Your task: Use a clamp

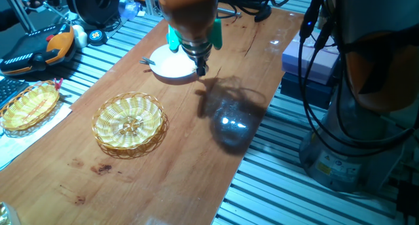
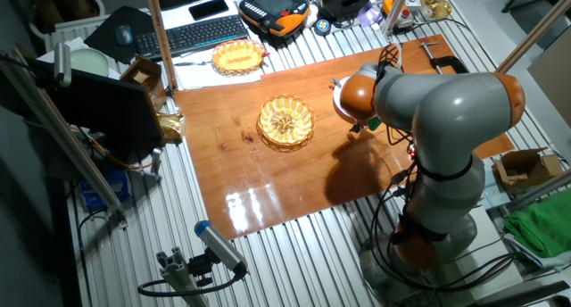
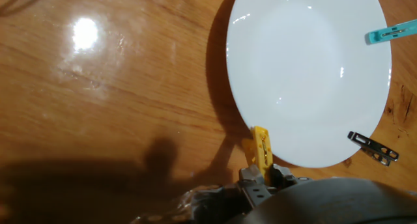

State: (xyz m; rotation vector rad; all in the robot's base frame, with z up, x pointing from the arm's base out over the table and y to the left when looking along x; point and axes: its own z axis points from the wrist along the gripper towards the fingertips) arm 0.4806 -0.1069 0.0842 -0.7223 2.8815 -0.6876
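Note:
In the hand view the yellow clamp (image 3: 261, 148) sticks out from between the fingers of my gripper (image 3: 262, 177), which is shut on it. The clamp's tip touches or overlaps the near rim of the white plate (image 3: 306, 68). A teal clip (image 3: 391, 34) sits on the plate's far rim and a dark clip (image 3: 373, 148) lies at its edge. In one fixed view my gripper (image 1: 200, 68) hangs at the right edge of the plate (image 1: 171, 63). In the other fixed view the arm hides most of the plate.
A round wicker basket (image 1: 129, 123) stands on the wooden table (image 1: 163, 179), left of the plate; it also shows in the other fixed view (image 2: 285, 121). A second basket (image 1: 29, 106) sits off the table's left side. A bar clamp (image 2: 437, 57) grips the far table edge.

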